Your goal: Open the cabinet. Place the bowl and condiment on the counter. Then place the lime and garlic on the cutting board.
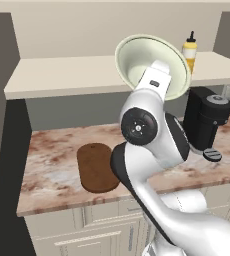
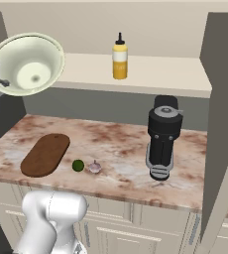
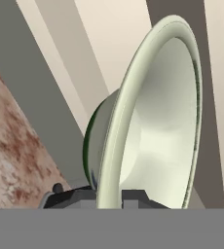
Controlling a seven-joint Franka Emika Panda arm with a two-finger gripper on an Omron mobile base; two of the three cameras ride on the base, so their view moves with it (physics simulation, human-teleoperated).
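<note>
Jaws pinched nearly together on the rim of the bowl point(image 3: 153, 121): the gripper point(image 3: 109, 197) holds it tipped on edge, up in the air in front of the shelf, its hollow facing out toward me. From the hand view the fingertips are mostly cut off by the bottom edge, so only their dark tops show on either side of the rim.

Largest is the cabinet point(image 2: 155, 74), standing open; its doors are out of frame apart from a sliver on the right, and I can see one cream shelf inside. Below it runs the one counter point(image 2: 116, 144), mottled pink-brown and white, its far ends cut off in both base views. The white arm hides much of the counter's middle in the left base view, and with it whatever lies just right of the board.

One bowl is in sight, its lower edge hidden behind the wrist in the left base view. One cutting board point(image 2: 45, 154) lies flat on the counter toward the left, nothing on it. A black coffee machine point(image 2: 162, 141) stands on the counter to the right.

One condiment point(image 2: 119, 57) bottle stands upright on the shelf; its pale label band carries no writing I can read. One lime point(image 2: 78, 165) and one garlic point(image 2: 94, 167) sit on the counter just beside each other, near the board's right end but off it.
</note>
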